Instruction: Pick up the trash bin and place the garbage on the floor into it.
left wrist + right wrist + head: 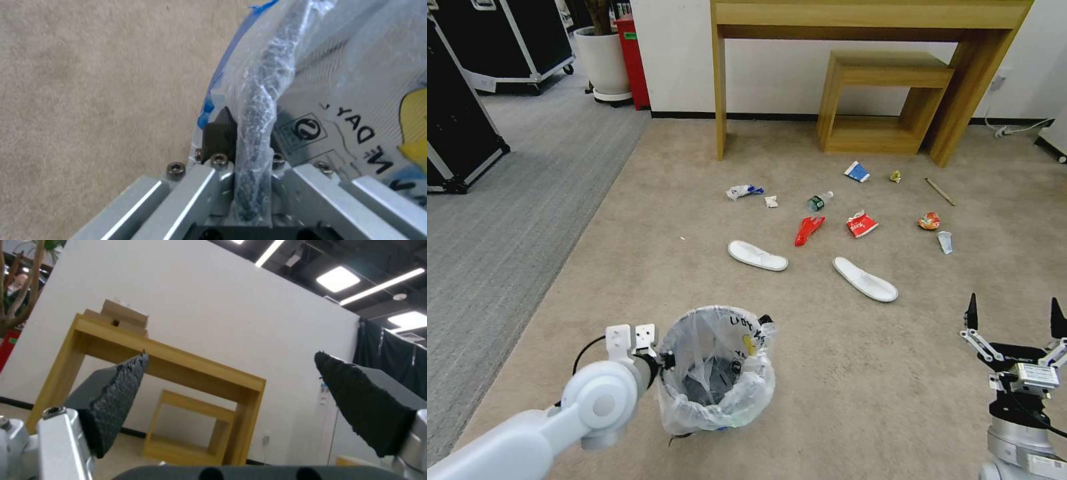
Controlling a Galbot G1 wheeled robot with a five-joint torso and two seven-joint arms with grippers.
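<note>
Carpet-side, left claw [249, 146] pinches trash bin [717, 370] rim.

Printed black lettering "DAY" [356, 128] on the trash bin's [717, 367] translucent liner bag, with a boxed circular symbol [307, 129] at its 9 o'clock; further letters below are only partly legible.
</note>
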